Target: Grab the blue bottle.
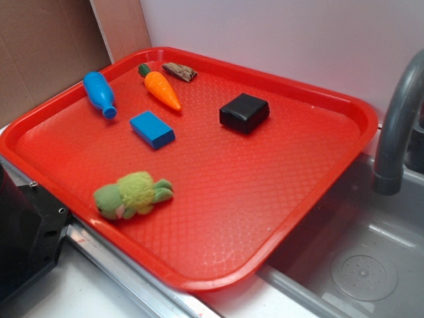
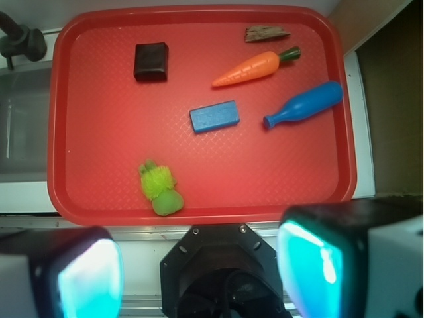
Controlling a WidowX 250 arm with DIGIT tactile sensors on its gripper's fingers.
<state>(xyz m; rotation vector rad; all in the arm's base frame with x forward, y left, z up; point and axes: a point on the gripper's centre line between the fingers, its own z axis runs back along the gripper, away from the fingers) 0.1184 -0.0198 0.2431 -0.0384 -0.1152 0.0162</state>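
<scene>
Wrist view: blue bottle near tray edge, wide-spread gripper outside tray.

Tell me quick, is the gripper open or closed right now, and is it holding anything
Gripper: open, holding nothing, its two fingers wide apart at the near edge of the tray. The blue bottle lies untouched on the tray.

Our gripper hung high, camera looking straight down. We had both fingers spread wide, one at each lower corner of the wrist view, pads glowing cyan, nothing between them. Our black base showed centred between the fingers. In the exterior view we only saw a black part of our arm at the lower left edge.
</scene>
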